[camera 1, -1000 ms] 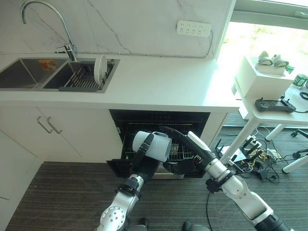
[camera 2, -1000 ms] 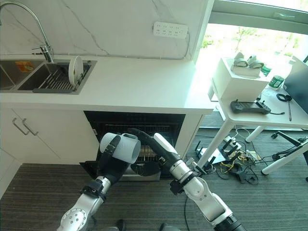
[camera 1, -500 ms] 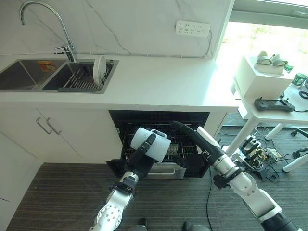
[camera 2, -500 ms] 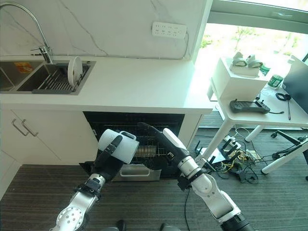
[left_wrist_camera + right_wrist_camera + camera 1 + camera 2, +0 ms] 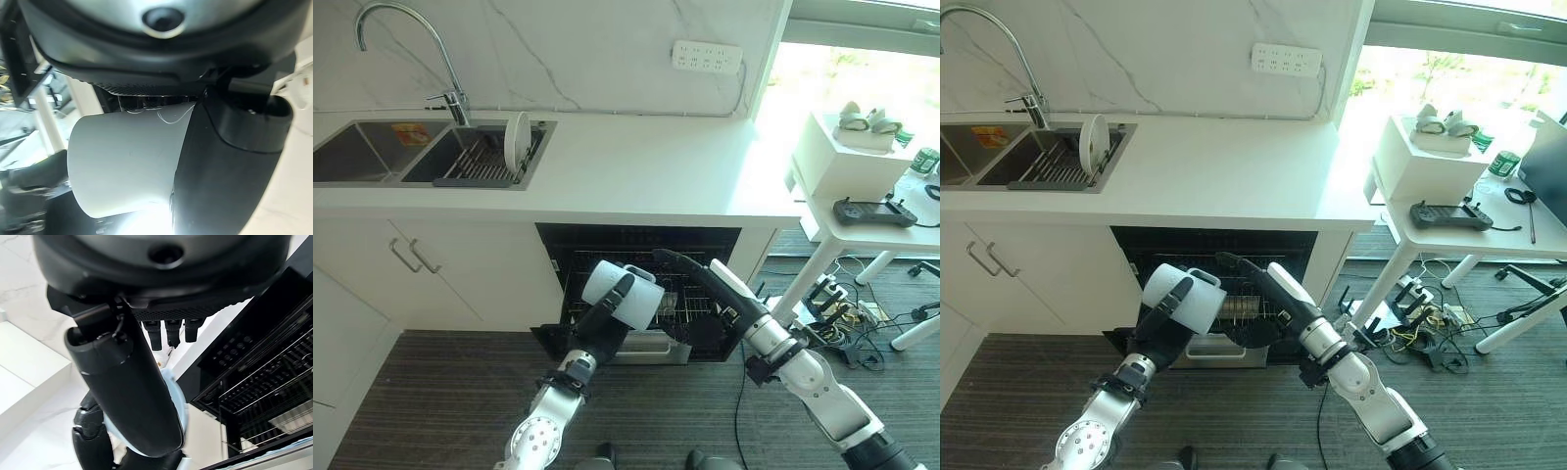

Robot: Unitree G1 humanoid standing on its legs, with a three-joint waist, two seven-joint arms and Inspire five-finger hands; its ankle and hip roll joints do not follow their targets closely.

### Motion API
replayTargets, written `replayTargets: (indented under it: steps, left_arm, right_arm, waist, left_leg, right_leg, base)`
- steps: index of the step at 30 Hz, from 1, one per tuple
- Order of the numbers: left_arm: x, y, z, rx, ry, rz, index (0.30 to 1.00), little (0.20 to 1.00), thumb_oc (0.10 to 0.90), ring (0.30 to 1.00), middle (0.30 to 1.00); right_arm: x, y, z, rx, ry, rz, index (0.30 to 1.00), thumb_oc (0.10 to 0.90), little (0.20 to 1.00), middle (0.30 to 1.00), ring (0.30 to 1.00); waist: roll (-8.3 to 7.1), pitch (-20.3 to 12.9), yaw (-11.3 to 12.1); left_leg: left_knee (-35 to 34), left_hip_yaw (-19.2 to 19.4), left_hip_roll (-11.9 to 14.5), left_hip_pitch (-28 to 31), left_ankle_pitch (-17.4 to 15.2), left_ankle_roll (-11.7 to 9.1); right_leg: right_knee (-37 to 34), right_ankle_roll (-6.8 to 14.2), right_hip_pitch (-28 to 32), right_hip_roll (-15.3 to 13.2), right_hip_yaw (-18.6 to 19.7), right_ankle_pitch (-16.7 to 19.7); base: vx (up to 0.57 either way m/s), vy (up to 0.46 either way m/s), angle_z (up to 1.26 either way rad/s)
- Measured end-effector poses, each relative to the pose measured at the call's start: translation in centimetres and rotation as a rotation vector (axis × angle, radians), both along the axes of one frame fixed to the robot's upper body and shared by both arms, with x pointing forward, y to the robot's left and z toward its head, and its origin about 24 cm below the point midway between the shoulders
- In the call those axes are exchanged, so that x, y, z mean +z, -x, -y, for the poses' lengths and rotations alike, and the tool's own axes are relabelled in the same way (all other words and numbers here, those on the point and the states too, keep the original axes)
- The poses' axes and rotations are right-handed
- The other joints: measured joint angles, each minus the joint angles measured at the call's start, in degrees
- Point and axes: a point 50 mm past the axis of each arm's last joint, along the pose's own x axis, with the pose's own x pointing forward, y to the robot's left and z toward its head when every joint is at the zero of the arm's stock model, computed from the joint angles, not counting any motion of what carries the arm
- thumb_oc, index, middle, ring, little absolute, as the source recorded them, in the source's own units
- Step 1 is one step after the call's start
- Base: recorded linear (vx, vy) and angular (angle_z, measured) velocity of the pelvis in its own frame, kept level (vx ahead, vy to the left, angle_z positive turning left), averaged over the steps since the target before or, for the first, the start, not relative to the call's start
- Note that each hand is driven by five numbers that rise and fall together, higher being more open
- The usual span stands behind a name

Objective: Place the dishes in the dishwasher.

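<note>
The white mug [image 5: 623, 293], gripped by the left hand [image 5: 603, 326], has been eased back slightly toward the dishwasher rack [image 5: 690, 305] ahead; the right hand [image 5: 680, 266] is extended open beside it, so passing the mug to it is near.

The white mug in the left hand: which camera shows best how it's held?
The left wrist view: the mug shows close, with the left hand curled against its side. The two eye views show the same mug from farther off, in front of the open dishwasher, with its handle visible.
</note>
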Motion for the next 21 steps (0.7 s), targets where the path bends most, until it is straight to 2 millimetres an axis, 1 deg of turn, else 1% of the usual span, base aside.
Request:
replayTargets:
  steps: [7, 10, 13, 14, 15, 16, 19, 21]
  left_arm:
    - [-0.4, 0.4, 1.0, -0.069, 0.008, -0.044, 0.300, 0.300, 0.400, 0.300, 0.300]
    - [-0.9, 0.7, 1.5, -0.101, 0.016, -0.110, 0.300, 0.300, 0.400, 0.300, 0.300]
    - [-0.9, 0.8, 1.5, -0.109, 0.026, -0.123, 0.300, 0.300, 0.400, 0.300, 0.300]
    - [-0.9, 0.8, 1.5, -0.110, 0.027, -0.123, 0.300, 0.300, 0.400, 0.300, 0.300]
    - [-0.9, 0.8, 1.5, -0.109, 0.028, -0.123, 0.300, 0.300, 0.400, 0.300, 0.300]
    - [-0.9, 0.7, 1.5, -0.108, 0.028, -0.122, 0.300, 0.300, 0.400, 0.300, 0.300]
    - [-0.8, 0.7, 1.5, -0.103, 0.033, -0.116, 0.300, 0.300, 0.400, 0.300, 0.300]
    - [-0.7, 0.7, 1.8, -0.103, 0.086, -0.134, 0.300, 0.300, 0.400, 0.300, 0.300]
  right_arm:
    - [0.1, -0.1, 0.1, -0.023, -0.012, 0.015, 0.900, 0.800, 0.900, 0.900, 0.900]
    - [0.1, 0.0, 0.1, -0.028, -0.012, 0.025, 0.900, 0.800, 0.900, 0.900, 0.900]
    - [0.2, 0.0, 0.1, -0.029, -0.011, 0.025, 0.900, 0.800, 0.900, 0.900, 0.900]
    - [0.2, 0.0, 0.1, -0.031, -0.013, 0.027, 0.742, 0.695, 0.742, 0.742, 0.742]
    - [0.2, 0.0, 0.1, -0.032, -0.013, 0.027, 0.512, 0.541, 0.512, 0.512, 0.512]
    - [0.2, 0.0, 0.1, -0.031, -0.013, 0.028, 0.300, 0.400, 0.300, 0.300, 0.300]
    - [0.1, 0.2, -0.1, -0.012, 0.021, 0.054, 0.300, 0.400, 0.300, 0.300, 0.300]
    - [0.2, 0.2, 0.2, -0.049, 0.019, 0.087, 0.300, 0.400, 0.300, 0.300, 0.300]
  waist:
    - [0.08, 0.0, -0.1]
    - [0.10, 0.0, 0.0]
    - [0.24, -0.1, -0.1]
    - [0.28, -0.1, 0.0]
    - [0.32, -0.1, 0.0]
    - [0.33, -0.1, 0.0]
    - [0.70, -0.1, 0.0]
    - [0.70, -0.1, 0.1]
  left_leg:
    - [0.0, 0.0, 0.0, 0.0, 0.0, 0.0]
    - [0.1, 0.0, 0.0, 0.0, 0.0, 0.0]
    - [0.1, -0.1, 0.0, 0.0, 0.0, 0.0]
    - [0.2, -0.1, 0.0, -0.1, 0.0, 0.0]
    - [0.2, -0.1, 0.0, -0.1, 0.0, 0.0]
    - [0.2, -0.1, 0.0, -0.1, 0.0, 0.0]
    - [0.2, -0.2, 0.0, -0.1, 0.0, 0.0]
    - [0.3, -0.2, 0.0, -0.1, 0.0, 0.0]
  right_leg:
    - [0.0, 0.0, 0.0, 0.0, -0.1, 0.0]
    - [0.1, 0.0, 0.0, 0.0, -0.2, 0.0]
    - [0.3, 0.0, 0.0, -0.1, -0.4, -0.1]
    - [0.6, -0.1, 0.0, -0.1, -0.6, -0.2]
    - [0.8, -0.1, -0.1, -0.2, -0.6, -0.3]
    - [0.8, -0.1, -0.1, -0.2, -0.6, -0.4]
    - [0.9, -0.2, -0.1, -0.2, -0.7, -0.5]
    - [0.9, -0.3, -0.1, -0.2, -0.7, -0.6]
  base:
    - [0.00, 0.000, 0.00]
    - [0.00, 0.000, 0.00]
    - [0.00, 0.001, 0.01]
    - [0.00, 0.007, 0.04]
    - [0.00, 0.008, 0.04]
    - [0.00, 0.000, 0.00]
    - [0.00, 0.000, 0.00]
    - [0.00, 0.000, 0.00]
